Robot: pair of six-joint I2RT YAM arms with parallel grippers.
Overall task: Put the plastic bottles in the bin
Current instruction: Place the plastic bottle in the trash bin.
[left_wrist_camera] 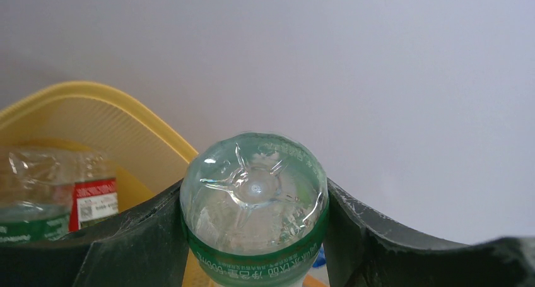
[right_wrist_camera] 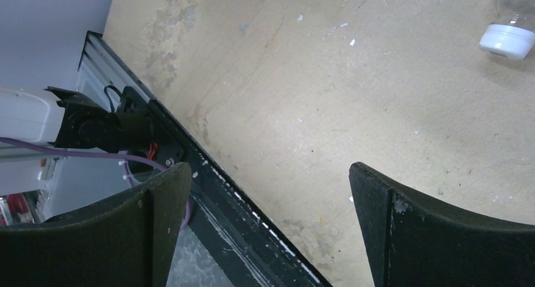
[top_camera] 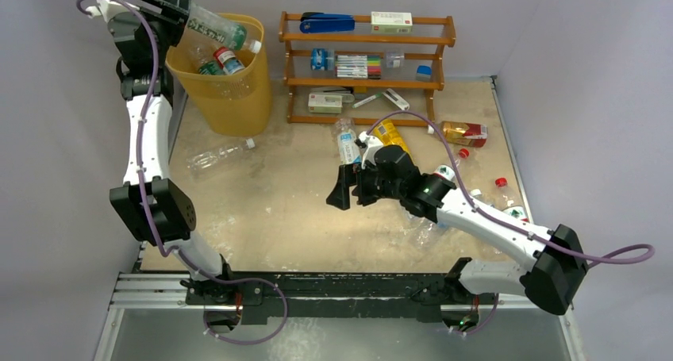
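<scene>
My left gripper (top_camera: 169,12) is up at the back left, shut on a clear bottle with a green label (top_camera: 218,29) that sticks out tilted over the yellow bin (top_camera: 232,103). From the left wrist, the bottle's base (left_wrist_camera: 254,189) fills the gap between both fingers, and the bin's rim (left_wrist_camera: 94,94) lies below left. Two bottles (top_camera: 221,59) lie inside the bin. My right gripper (top_camera: 343,188) hovers open over mid-table with nothing between its fingers (right_wrist_camera: 158,199). A clear bottle (top_camera: 217,157) lies left of it, and a blue-labelled bottle (top_camera: 347,143) and an orange one (top_camera: 390,134) lie just behind it.
A wooden shelf rack (top_camera: 365,40) with boxes, pens and a blue stapler stands at the back. More bottles (top_camera: 465,132) lie along the right side near the right forearm. A white bottle cap (right_wrist_camera: 506,39) shows in the right wrist view. The metal base rail (top_camera: 317,289) runs along the near edge.
</scene>
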